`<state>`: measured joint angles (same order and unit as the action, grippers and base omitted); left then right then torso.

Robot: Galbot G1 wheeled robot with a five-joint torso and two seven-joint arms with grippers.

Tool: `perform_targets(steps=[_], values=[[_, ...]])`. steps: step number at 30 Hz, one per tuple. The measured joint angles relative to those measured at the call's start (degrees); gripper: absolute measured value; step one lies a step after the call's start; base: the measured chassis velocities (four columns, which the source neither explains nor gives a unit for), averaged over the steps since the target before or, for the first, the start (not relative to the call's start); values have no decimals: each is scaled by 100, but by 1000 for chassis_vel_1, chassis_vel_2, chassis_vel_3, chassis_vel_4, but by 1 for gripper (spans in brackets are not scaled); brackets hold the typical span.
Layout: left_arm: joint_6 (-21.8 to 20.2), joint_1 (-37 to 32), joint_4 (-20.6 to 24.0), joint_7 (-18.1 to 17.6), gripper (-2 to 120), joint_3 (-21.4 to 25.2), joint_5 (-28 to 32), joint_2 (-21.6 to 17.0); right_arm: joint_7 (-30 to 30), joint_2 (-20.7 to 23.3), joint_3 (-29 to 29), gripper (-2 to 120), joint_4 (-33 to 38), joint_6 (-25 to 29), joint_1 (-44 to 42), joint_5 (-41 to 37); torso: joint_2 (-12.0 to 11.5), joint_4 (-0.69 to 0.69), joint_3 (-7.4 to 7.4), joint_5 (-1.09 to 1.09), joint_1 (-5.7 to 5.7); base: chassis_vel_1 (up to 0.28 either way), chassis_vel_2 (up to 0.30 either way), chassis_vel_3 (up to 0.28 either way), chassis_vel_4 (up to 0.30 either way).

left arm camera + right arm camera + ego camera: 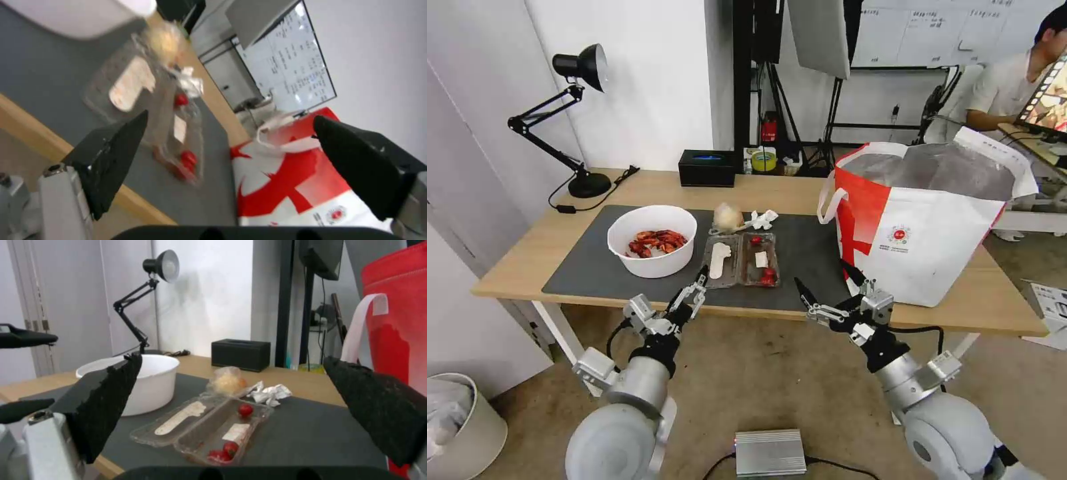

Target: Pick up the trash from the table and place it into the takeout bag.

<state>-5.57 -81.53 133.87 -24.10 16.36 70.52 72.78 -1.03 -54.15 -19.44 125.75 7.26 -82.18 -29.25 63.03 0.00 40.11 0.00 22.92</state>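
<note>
My left gripper [692, 287] hangs at the counter [527, 257] edge, jaws spread and empty, just short of the clear tray [742, 260]. My right gripper [827, 287] hangs with jaws wide beside the takeout bag [924, 227]. The white bowl [652, 240], wrapped ball [728, 216] and tissue [762, 218] sit on the mat [587, 267].

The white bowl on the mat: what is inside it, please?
The white bowl holds red crayfish shells heaped on its floor. Its near wall hides the part of the floor closest to the robot, so anything lying there cannot be seen.
</note>
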Motion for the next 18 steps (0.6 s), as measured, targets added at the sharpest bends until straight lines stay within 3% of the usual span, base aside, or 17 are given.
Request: perform_targets(steps=[8, 14, 18], values=[[-52, 399, -393, -148, 100, -244, 191, 106, 9, 34, -151, 100, 86, 1, -79, -10, 0, 0, 0, 0, 0, 0, 0, 0, 0], [-52, 894, -863, -474, 100, -441, 327, 278, 142, -8, -207, 100, 113, 42, -199, 34, -1, -1, 0, 0, 1, 0, 0, 0, 0], [-112, 1003, -932, -658, 100, -442, 420, 415, 183, 28, -223, 100, 108, 83, -238, 52, 0, -1, 0, 0, 1, 0, 0, 0, 0]])
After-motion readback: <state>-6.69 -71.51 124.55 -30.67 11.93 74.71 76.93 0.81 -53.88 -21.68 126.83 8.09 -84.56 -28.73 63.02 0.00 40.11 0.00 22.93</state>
